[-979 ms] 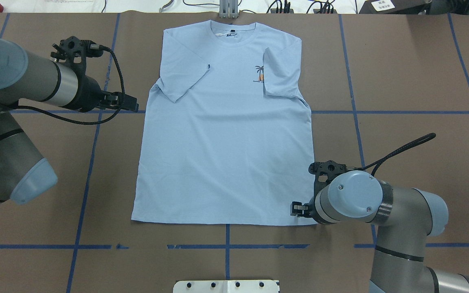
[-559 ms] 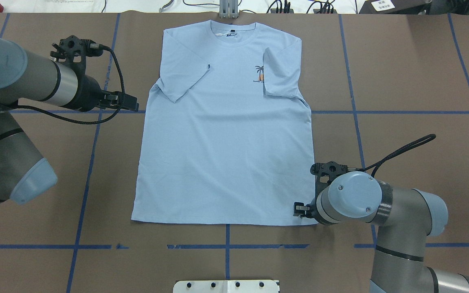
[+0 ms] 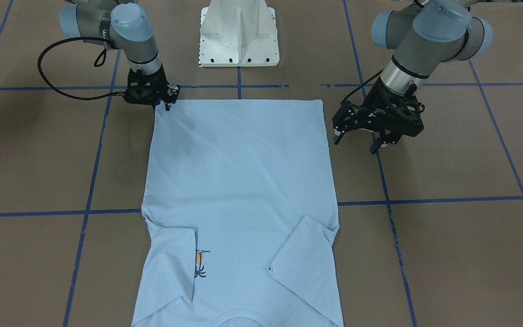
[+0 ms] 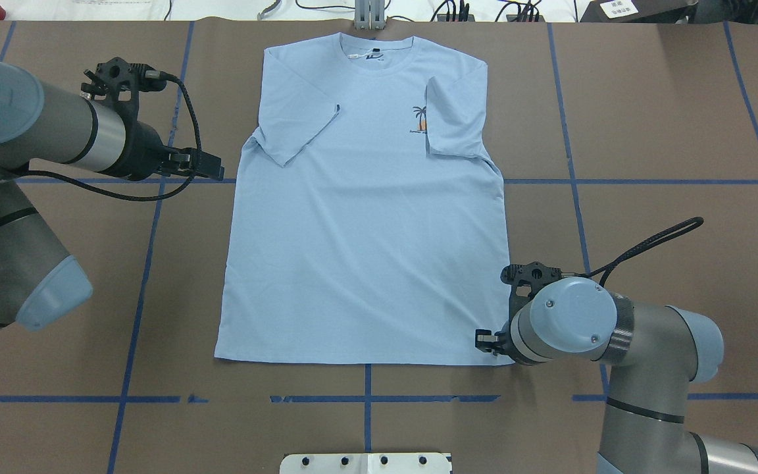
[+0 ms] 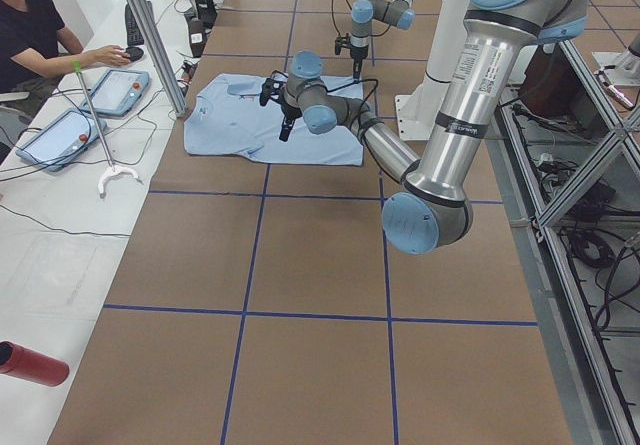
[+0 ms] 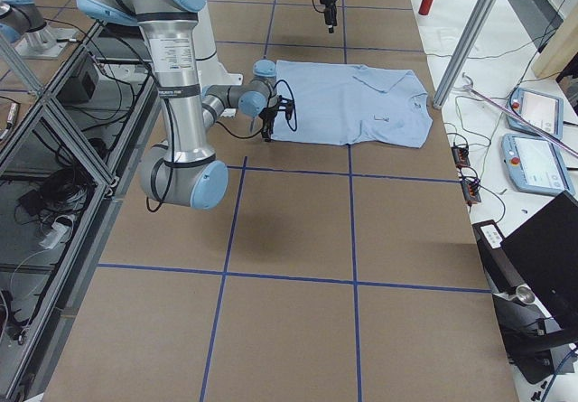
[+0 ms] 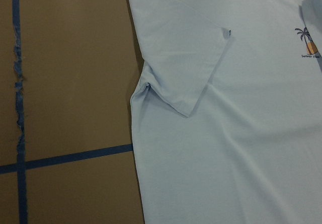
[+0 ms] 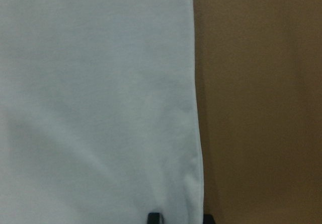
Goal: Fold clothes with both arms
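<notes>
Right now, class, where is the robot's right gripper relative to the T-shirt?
In the overhead view the right gripper sits at the T-shirt's bottom hem corner on the view's right, the end of the shirt nearest the robot.

This is a robotics lab: two robot arms (image 5: 455,105) work at a brown table (image 5: 310,265) gridded with blue tape (image 4: 649,181). Aluminium frame posts (image 5: 150,40) stand at its edge. Control pendants (image 6: 535,164) and cables lie on a white bench (image 5: 60,255).
</notes>
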Motion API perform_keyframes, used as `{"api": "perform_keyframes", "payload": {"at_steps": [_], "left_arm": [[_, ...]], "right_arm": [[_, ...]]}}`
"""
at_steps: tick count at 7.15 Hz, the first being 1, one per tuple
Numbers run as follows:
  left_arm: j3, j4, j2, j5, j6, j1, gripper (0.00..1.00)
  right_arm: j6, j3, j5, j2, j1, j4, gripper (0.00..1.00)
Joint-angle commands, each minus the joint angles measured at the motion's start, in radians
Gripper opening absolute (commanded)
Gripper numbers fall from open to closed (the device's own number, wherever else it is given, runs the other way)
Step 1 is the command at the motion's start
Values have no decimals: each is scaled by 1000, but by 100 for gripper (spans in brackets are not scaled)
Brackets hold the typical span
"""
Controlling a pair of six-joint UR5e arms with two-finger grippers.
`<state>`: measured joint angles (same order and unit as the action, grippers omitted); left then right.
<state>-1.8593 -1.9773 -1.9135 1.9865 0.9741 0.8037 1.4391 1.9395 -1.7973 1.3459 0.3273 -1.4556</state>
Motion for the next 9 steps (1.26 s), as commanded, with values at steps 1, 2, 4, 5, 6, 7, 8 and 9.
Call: {"api": "perform_keyframes", "payload": {"at_steps": [1, 2, 4, 5, 6, 7, 8, 9], "left_arm": [[3, -2, -1, 0, 0, -1, 100], [3, 0, -2, 0, 0, -3, 100], [2, 0, -2, 0, 0, -1, 100], [2, 0, -2, 0, 0, -3, 100], [-1, 0, 2, 0, 12, -1, 100], [-14, 6, 11, 3, 64, -9, 100], [-50, 23, 33, 2, 166, -71, 100], [-122, 26, 84, -6, 298, -157, 100]], "right_arm": [[1, 1, -25, -1, 1, 0, 17], [1, 3, -24, -4, 3, 1, 12], [6, 18, -11, -5, 7, 3, 1], [6, 18, -8, -7, 9, 3, 0], [6, 30, 8, -8, 7, 6, 0], [7, 62, 15, -7, 10, 6, 0], [7, 93, 35, -7, 13, 6, 0], [9, 104, 45, -5, 18, 6, 0]]}}
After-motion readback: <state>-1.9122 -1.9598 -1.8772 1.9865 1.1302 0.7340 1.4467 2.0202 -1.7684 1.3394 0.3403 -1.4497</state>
